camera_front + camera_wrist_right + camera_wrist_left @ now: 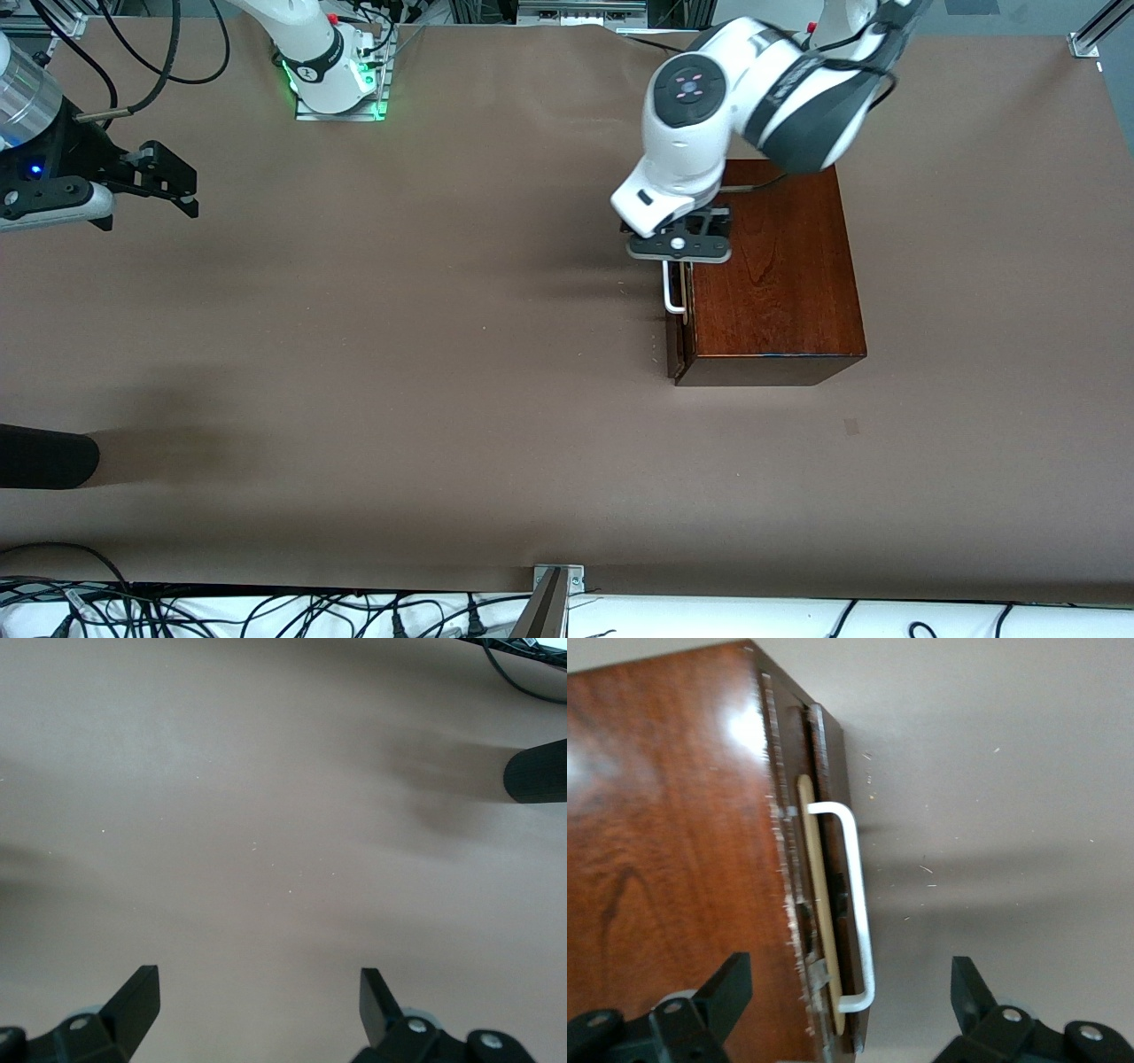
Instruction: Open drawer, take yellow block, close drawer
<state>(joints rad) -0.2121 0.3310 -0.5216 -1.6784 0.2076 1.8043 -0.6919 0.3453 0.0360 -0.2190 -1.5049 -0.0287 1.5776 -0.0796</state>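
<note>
The dark reddish-brown wooden box [780, 275] stands toward the left arm's end of the table. Its drawer front [677, 341] faces the right arm's end and carries a white bar handle [671, 291]. In the left wrist view the drawer [833, 797] sits almost flush with the box [673, 859], with a thin pale strip showing by the handle [855, 895]. My left gripper [680, 259] is open just above the handle's end; it also shows in the left wrist view [849, 967], one finger over the box top, one over the table. My right gripper [168, 182] is open and empty; the right wrist view [257, 979] shows it over bare table. The yellow block is out of view.
A dark rounded object [44, 456] reaches in at the table's edge at the right arm's end, nearer the front camera; it also shows in the right wrist view [536, 771]. Cables and a metal bracket [558, 576] lie along the front edge.
</note>
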